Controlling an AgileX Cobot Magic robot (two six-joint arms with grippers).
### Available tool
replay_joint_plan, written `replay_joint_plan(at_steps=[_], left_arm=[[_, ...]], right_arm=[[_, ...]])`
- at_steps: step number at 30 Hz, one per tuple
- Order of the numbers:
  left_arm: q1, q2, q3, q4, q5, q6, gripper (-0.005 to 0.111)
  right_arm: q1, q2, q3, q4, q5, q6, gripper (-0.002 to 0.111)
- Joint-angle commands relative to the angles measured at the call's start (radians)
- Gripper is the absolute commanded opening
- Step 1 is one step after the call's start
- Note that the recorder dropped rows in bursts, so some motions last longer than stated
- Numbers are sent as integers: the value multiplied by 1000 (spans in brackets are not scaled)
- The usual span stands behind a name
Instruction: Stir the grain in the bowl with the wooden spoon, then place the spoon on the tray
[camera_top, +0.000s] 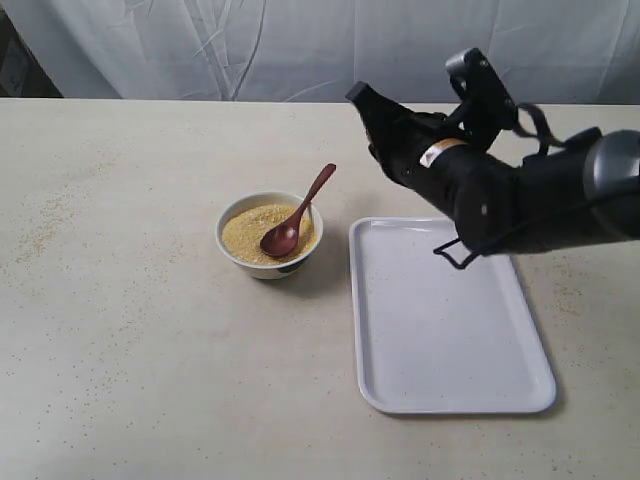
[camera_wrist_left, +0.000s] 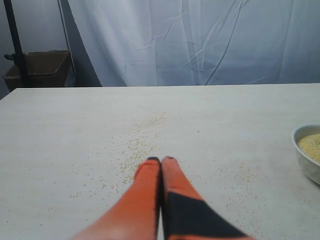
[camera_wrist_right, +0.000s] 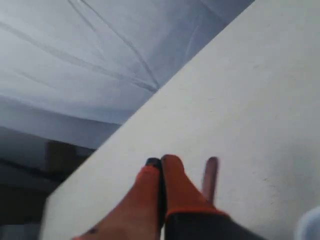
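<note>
no readable text, labels, brands, numbers, signs

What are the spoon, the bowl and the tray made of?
The spoon looks like wood with a glossy reddish-brown finish; its scoop catches light. The bowl seems glazed white ceramic, judging by its thick smooth rim. The tray is probably plastic: thin, matte white, rounded moulded corners, though coated metal is possible.

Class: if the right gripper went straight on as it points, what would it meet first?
Likely bare table, or the curtain beyond; depth is unclear. The wooden spoon lies beside the right gripper, not ahead.
</note>
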Motion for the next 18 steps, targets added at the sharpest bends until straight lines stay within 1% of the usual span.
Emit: replay_joint_plan(at_steps=[1,4,6,8,10,12,13,15,18], left_arm=[[1,-5,4,-3,-5,-3,0],[1,-5,4,-3,-5,-3,0],[1,-5,4,-3,-5,-3,0],[1,-5,4,-3,-5,-3,0],[1,-5,4,-3,-5,-3,0],[1,-5,4,-3,-5,-3,0],[1,-5,4,-3,-5,-3,0],[1,-5,4,-3,-5,-3,0],[1,-5,4,-3,-5,-3,0]], right_arm=[[-47,31,39,-500,-273,491,-1],[-123,38,33,-633,-210,629,-1],[-187,38,31,-701,-103,705,-1],[-240,40,25,-810,-42,776,-1],[-283,40,5,-977,-5,893,-1],[-301,40,-19,-1120,5,982,0],[-304,40,-33,-1168,13,1004,3],[-304,47,-60,-1215,33,1025,13],[-304,90,-112,-1243,27,1056,34]])
